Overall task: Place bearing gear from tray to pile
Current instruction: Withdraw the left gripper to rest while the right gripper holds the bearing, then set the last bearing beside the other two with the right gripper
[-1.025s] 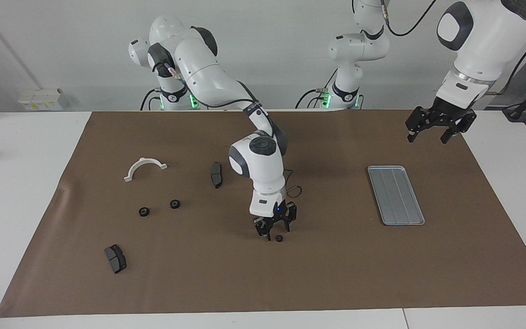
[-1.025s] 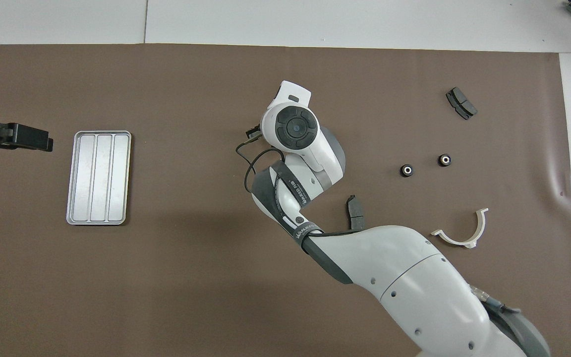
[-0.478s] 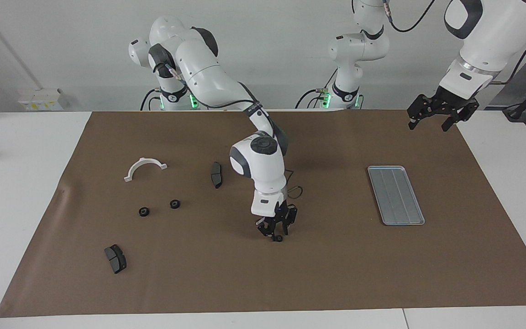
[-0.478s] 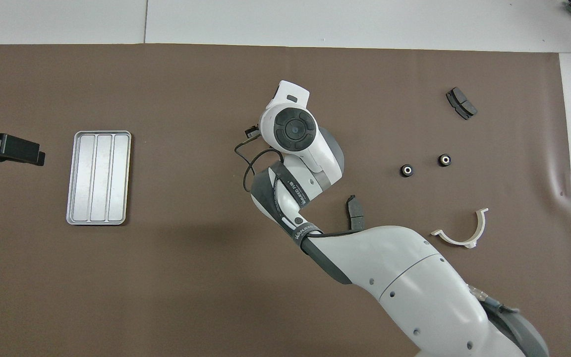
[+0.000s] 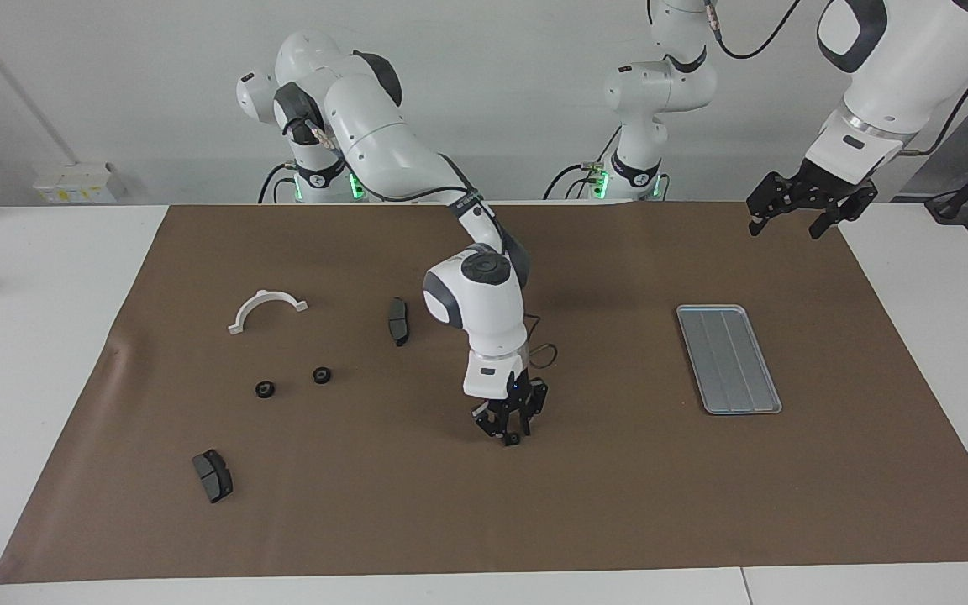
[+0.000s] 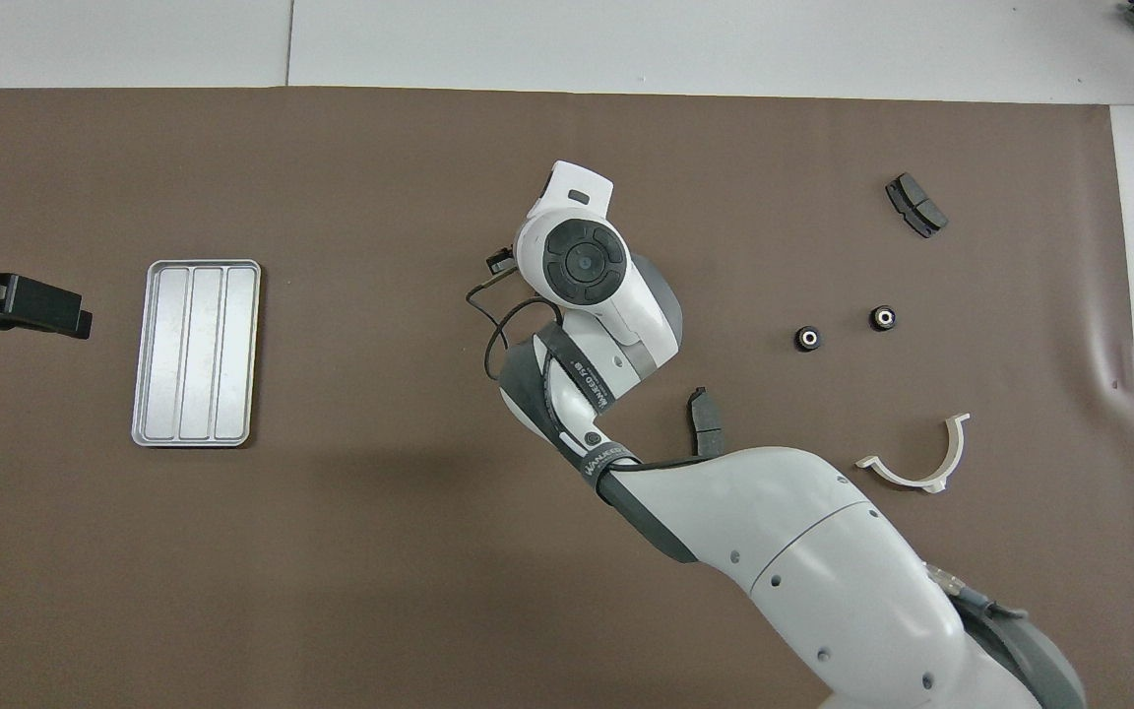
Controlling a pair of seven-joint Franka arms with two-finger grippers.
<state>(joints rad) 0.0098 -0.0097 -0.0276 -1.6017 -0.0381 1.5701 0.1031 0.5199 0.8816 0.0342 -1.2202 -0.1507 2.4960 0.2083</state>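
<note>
My right gripper [image 5: 512, 436] is low on the brown mat at the middle of the table. Its fingers are shut on a small black bearing gear [image 5: 514, 439]. In the overhead view the right arm's wrist hides both. The silver-grey tray [image 5: 728, 359] lies empty toward the left arm's end and also shows in the overhead view [image 6: 195, 353]. My left gripper [image 5: 789, 227] is open and empty, raised over the mat's corner near the tray, and shows at the edge of the overhead view [image 6: 55, 313].
The pile lies toward the right arm's end: a white semicircular bracket [image 5: 266, 309], two black gears [image 5: 322, 376] [image 5: 265, 389], a brake pad [image 5: 398, 320] near the right arm and another [image 5: 213, 475] farther from the robots.
My right gripper's fingers have closed around the gear on the mat. My left gripper has stayed raised near the tray.
</note>
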